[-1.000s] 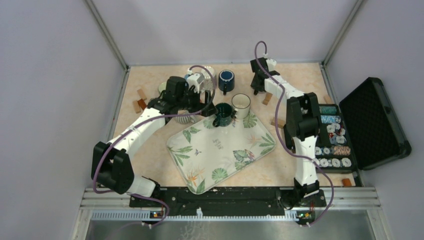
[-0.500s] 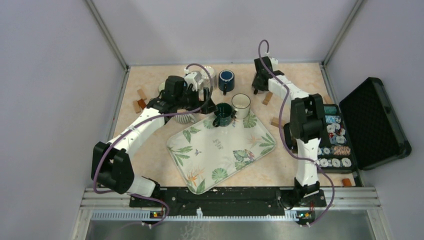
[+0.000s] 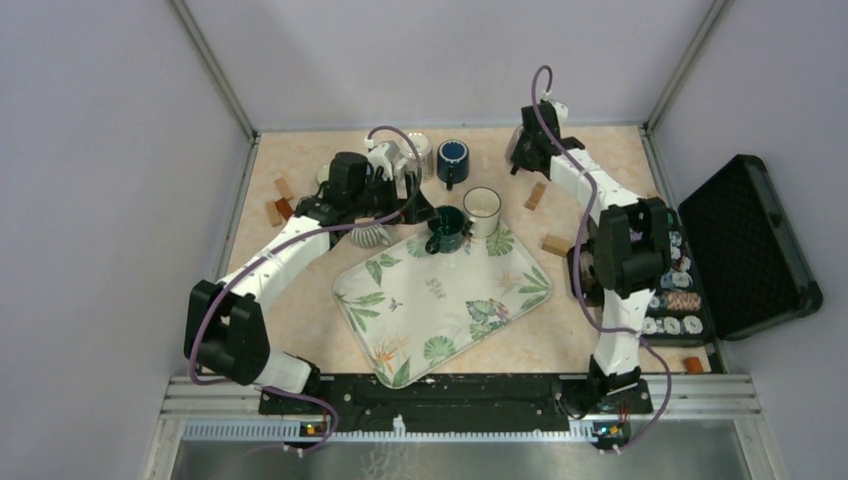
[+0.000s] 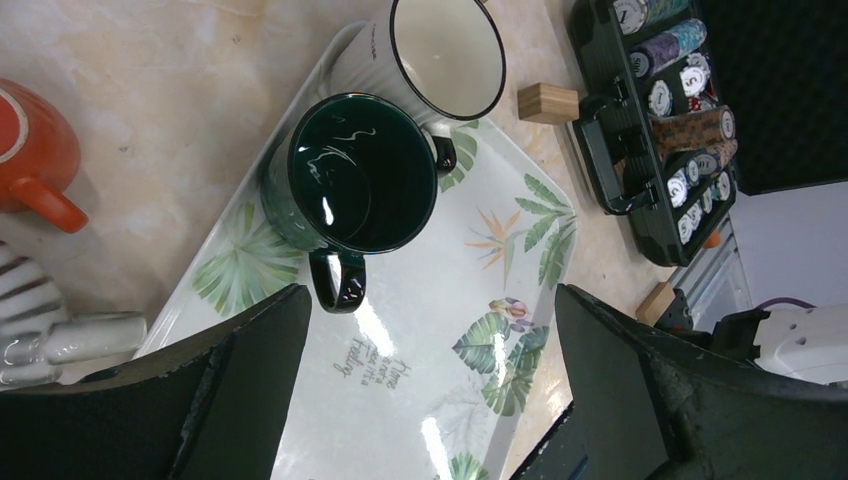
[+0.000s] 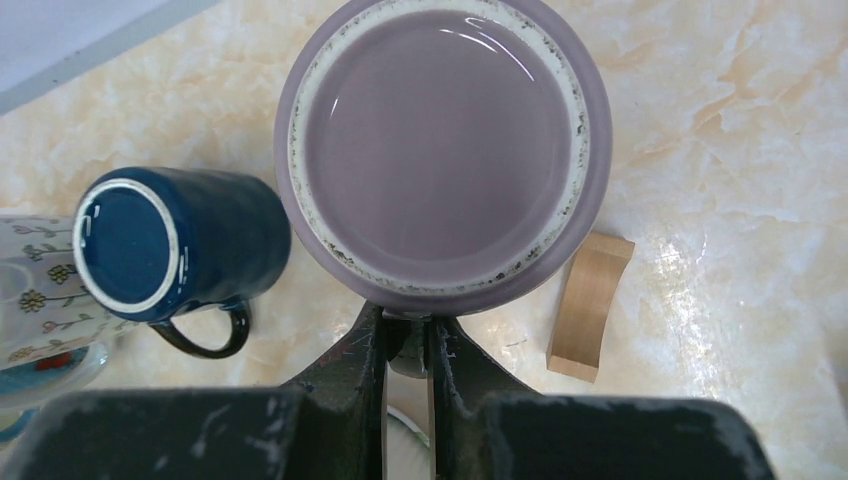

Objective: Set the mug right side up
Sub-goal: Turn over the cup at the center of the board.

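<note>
**A:** Right arm has moved higher up since a second ago. Where's the mug?

**B:** purple mug (image 5: 445, 150) is bottom-up at the counter's (image 5: 700, 150) far end, right claw (image 5: 408, 350) clamped on its handle. Left claw (image 4: 430, 340) is wide open.

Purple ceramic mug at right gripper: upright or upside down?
Upside down. Right wrist view: the purple ceramic mug shows its base and unglazed foot ring, no opening; right gripper shut on it.
</note>
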Action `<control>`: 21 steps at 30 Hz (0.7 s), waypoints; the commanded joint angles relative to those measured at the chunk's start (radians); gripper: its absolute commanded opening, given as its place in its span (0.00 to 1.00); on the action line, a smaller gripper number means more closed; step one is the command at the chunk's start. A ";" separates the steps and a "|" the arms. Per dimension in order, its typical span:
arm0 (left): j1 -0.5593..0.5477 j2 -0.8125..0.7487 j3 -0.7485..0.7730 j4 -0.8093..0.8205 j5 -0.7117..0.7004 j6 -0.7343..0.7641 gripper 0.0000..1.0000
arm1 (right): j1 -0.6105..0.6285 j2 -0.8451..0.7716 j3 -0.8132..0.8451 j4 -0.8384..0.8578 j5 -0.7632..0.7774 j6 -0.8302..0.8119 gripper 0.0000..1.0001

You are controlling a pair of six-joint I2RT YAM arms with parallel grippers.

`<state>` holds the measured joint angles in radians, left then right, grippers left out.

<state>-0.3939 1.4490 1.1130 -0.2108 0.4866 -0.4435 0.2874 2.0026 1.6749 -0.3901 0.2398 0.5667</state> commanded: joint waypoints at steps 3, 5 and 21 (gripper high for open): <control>0.011 -0.009 -0.011 0.085 0.044 -0.055 0.98 | -0.010 -0.149 0.000 0.112 -0.030 -0.009 0.00; 0.014 -0.013 -0.013 0.098 0.049 -0.067 0.98 | -0.009 -0.171 -0.009 0.115 -0.043 -0.006 0.00; 0.073 -0.024 -0.042 0.281 0.162 -0.254 0.98 | 0.010 -0.368 -0.115 0.170 -0.207 0.061 0.00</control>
<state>-0.3443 1.4490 1.0912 -0.0589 0.5892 -0.6121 0.2859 1.7439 1.5631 -0.3546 0.0795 0.6025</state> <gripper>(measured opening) 0.983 0.100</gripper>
